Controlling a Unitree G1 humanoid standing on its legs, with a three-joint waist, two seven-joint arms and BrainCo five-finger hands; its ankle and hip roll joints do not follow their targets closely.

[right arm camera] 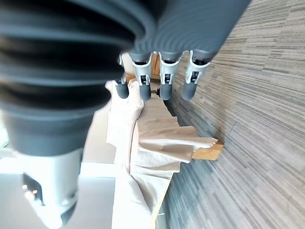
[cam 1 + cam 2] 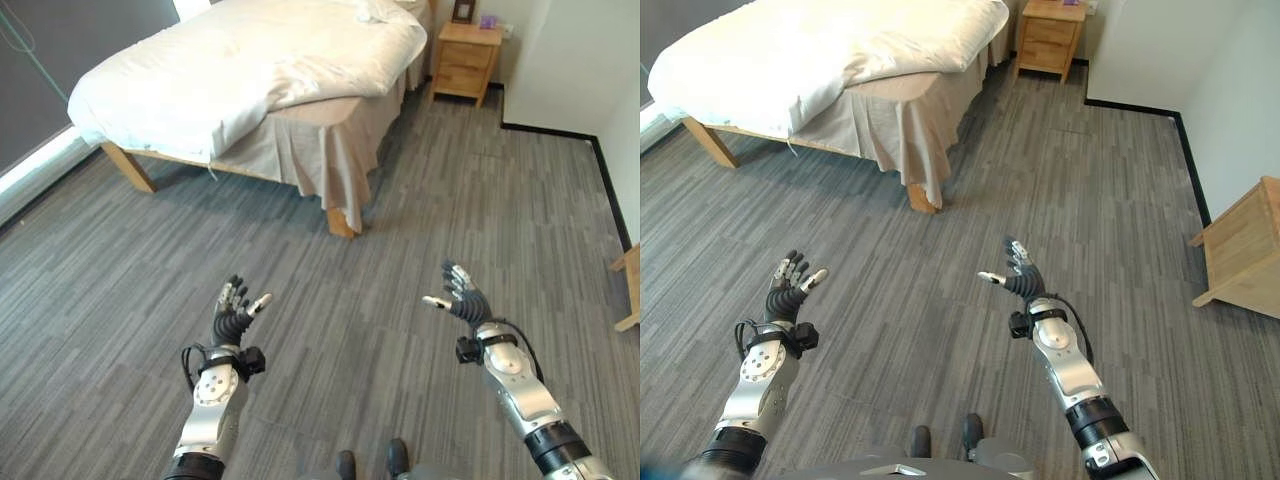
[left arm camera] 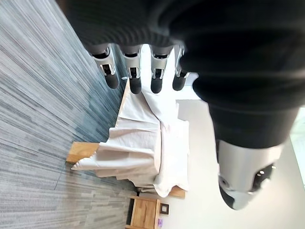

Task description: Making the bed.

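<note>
Left hand (image 2: 236, 318) and right hand (image 2: 462, 298) — both released, low in frame — well short of the rumpled cream duvet (image 2: 240, 60) at upper left; a premature reach would likely grasp only air.

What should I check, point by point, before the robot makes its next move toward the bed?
1. Left hand empty, fingers relaxed: ok.
2. Right hand empty, fingers relaxed: ok.
3. Hands within reach of the white duvet: not ok, both hang over the floor well short of the bed.
4. Floor between robot and bed free of obstacles: ok.
5. Duvet lying flat and even: not ok, it is rumpled and leaves the beige bed skirt bare at the near corner.
6. Pillows in place: cannot tell.
</note>
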